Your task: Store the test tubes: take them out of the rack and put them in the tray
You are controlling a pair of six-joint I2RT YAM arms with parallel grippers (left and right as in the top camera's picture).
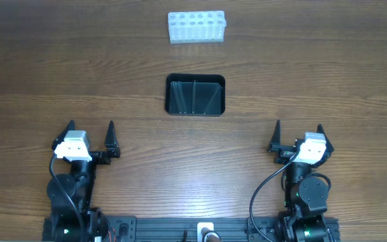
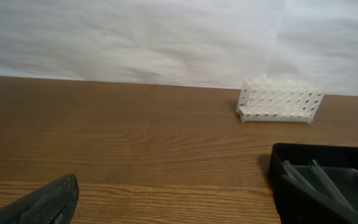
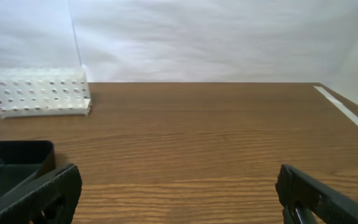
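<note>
A white test tube rack stands at the far middle of the table, also seen as the rack and the rack; no tube sticks up above its top. Nearer, the black tray holds several clear test tubes lying flat. The tray with tubes shows from the left wrist, and its corner from the right. My left gripper is open and empty at the near left, both fingers showing. My right gripper is open and empty at the near right.
The brown wooden table top is bare around the rack and tray. A white wall rises behind the table's far edge. A strip of white tape runs along the table's right side.
</note>
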